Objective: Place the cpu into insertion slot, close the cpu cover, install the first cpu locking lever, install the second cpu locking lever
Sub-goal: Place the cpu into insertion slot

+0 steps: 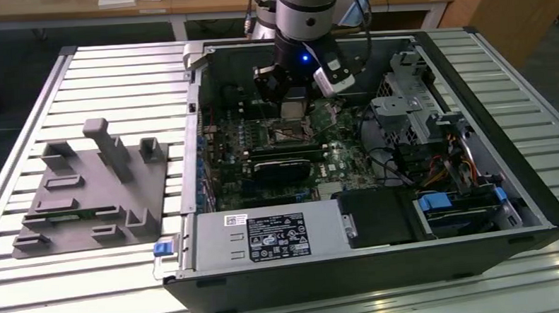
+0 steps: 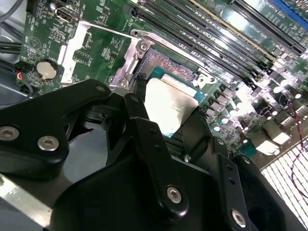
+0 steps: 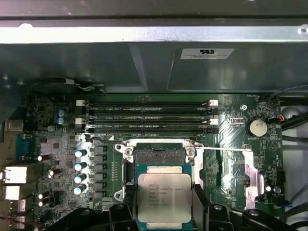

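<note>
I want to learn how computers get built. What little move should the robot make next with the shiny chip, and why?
Probably ease the cpu down toward the insertion slot, slowly. The fingers grip its two sides, it hangs above the board, and the slot's pin bed lies bare, so nothing is seated yet.

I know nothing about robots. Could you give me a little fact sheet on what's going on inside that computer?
Setting: open computer case on a slatted table
Gripper: shut on the cpu, a finger on either side
Cpu: held by the insertion slot, not yet seated
Insertion slot: uncovered, no chip in it
Nearby: memory slots beside the slot
</note>
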